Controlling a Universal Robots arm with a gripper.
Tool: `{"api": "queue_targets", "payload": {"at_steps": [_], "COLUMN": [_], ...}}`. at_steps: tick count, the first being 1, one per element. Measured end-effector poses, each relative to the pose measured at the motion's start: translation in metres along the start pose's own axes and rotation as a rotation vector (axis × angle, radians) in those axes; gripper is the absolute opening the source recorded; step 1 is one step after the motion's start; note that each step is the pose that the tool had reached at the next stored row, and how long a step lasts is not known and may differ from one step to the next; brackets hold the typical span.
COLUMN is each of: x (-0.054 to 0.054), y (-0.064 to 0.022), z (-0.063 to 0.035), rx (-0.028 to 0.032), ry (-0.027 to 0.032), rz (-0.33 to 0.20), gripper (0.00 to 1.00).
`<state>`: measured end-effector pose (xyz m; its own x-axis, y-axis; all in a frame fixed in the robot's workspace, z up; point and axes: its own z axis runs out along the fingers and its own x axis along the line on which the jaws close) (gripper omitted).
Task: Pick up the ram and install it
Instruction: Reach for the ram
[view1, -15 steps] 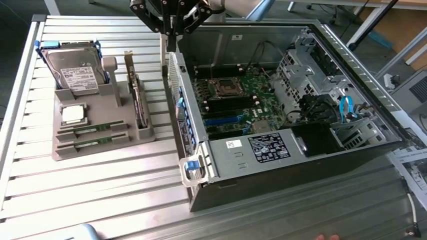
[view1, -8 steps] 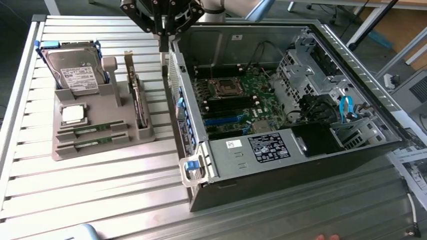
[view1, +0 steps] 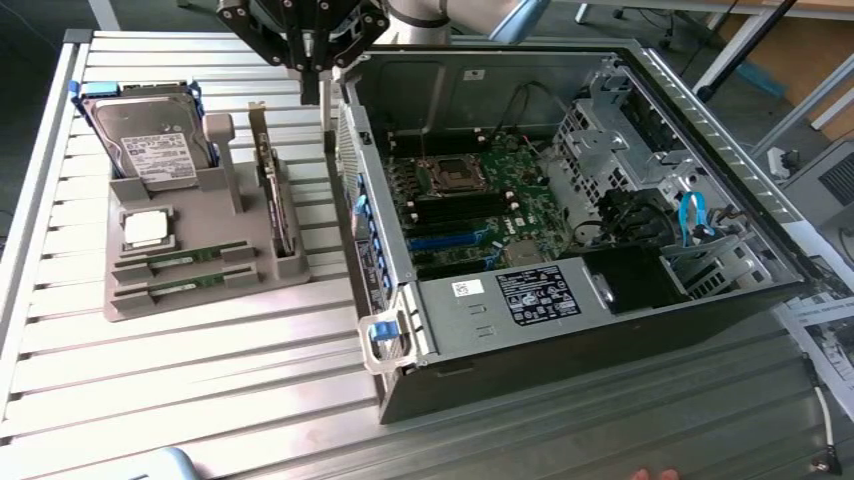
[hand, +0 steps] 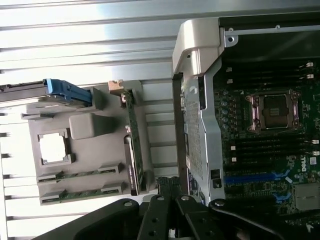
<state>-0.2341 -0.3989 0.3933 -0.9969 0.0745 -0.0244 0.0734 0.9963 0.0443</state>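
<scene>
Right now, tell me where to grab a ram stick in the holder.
Probably grip the ram mid-length on its exposed long edge, from above, pinching its flat faces. It seems to sit on edge in the holder, whose blocks cover both ends.

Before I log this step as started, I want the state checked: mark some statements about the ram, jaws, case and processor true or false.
1. Two ram sticks lie in the holder. True.
2. The jaws grip a ram stick. False: they are shut on nothing, up beside the case wall.
3. The case is open, with its motherboard showing. True.
4. The processor sits in the motherboard's socket. False: the processor lies in the holder, and the socket looks empty.
</scene>
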Motion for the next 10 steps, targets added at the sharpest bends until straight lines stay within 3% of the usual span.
{"api": "queue_targets", "payload": {"at_steps": [10], "x": [0.019], "y": [-0.0014], "z": [-0.0005], "rx": [-0.0001], "ry": [-0.0001], "rz": [-0.001], "gripper": [0.11]}}
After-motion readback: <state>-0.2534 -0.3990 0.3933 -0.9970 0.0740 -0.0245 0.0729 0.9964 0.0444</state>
